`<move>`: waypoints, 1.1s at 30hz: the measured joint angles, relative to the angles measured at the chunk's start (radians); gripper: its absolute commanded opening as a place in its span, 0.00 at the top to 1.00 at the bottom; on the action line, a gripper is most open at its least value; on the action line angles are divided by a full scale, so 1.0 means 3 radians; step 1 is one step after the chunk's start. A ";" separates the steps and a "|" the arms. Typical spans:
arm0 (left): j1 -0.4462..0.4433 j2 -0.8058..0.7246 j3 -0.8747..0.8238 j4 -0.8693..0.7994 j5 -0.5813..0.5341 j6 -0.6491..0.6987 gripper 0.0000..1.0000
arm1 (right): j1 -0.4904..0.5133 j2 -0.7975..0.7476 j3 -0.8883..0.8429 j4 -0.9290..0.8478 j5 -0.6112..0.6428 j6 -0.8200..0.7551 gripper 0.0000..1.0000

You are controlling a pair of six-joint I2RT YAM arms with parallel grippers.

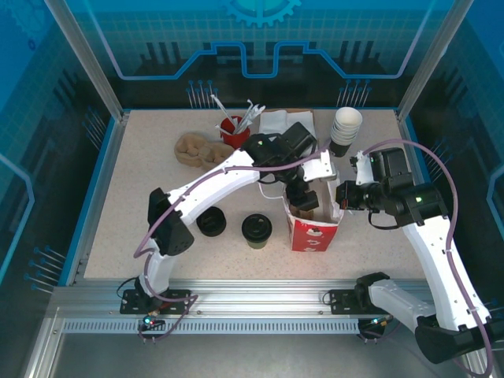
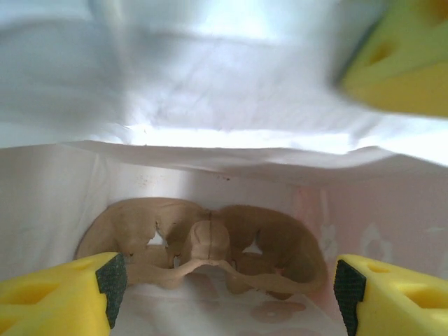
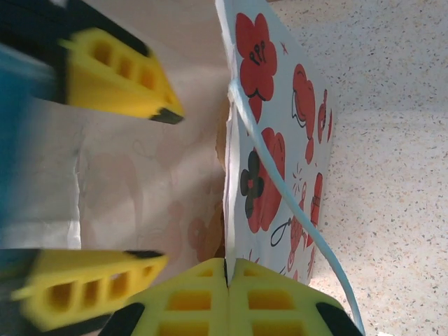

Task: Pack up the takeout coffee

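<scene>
Counting left to right: one loose black lid [image 1: 211, 222], one takeout coffee [image 1: 257, 230], one bag [image 1: 315, 235]. Coffee's sitting on the counter [image 1: 142, 205] off to the left of the left hand [image 2: 229, 283], outside the bag, well apart from it. That hand's spread open inside the bag, above one cup carrier [image 2: 210, 245]. Right hand [image 3: 226, 266] is pinched shut on the bag's edge.

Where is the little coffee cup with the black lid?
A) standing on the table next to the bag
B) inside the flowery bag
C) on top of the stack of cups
A: the takeout coffee stands upright on the table beside the paper bag, outside it.
</scene>
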 measured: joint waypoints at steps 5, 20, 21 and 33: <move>0.0000 -0.0365 -0.0027 0.0114 0.0072 -0.0240 0.20 | -0.0001 -0.0050 -0.0061 0.0060 -0.0029 0.0010 1.00; -0.0004 -0.2183 -0.1626 0.1396 -0.0050 -0.1087 0.18 | -0.0177 -0.0902 -0.0668 0.0642 -0.0493 -0.0118 1.00; -0.0004 -0.2251 -0.1703 0.1446 -0.0080 -0.1105 0.17 | -0.0177 -0.0937 -0.0674 0.0657 -0.0501 -0.0121 1.00; -0.0006 -0.2541 -0.2150 0.1623 -0.0359 -0.1283 0.17 | -0.0179 -0.1282 -0.0890 0.0890 -0.0604 -0.0066 1.00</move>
